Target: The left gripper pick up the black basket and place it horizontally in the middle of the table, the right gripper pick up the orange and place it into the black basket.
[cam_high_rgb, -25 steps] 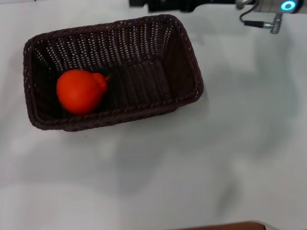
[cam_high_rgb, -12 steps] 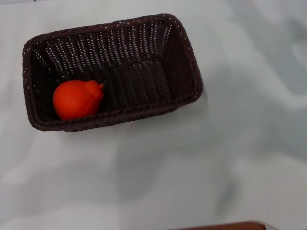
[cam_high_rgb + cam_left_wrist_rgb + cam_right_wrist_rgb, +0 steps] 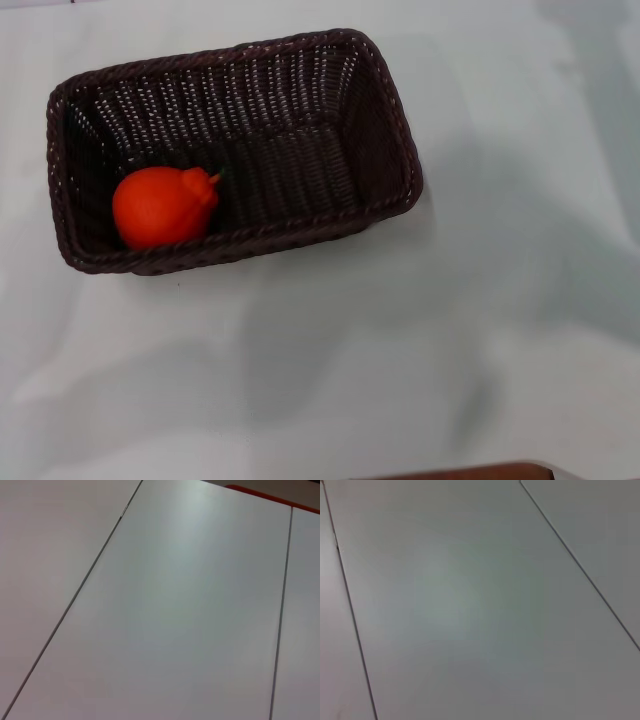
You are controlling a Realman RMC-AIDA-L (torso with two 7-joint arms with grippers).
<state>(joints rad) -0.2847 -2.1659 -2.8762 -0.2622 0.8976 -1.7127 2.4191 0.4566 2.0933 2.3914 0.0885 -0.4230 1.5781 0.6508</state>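
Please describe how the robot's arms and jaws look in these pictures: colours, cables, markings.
In these pictures no arm or gripper is visible, so their colours, cables and markings cannot be described. The head view shows only the black basket with the orange inside it, on the white table. Both wrist views show plain pale panels with thin seams, and the left one also shows an orange-red edge at the top right.

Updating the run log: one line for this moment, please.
orange: inside black basket, left end | basket: on table | both pincers: out of view
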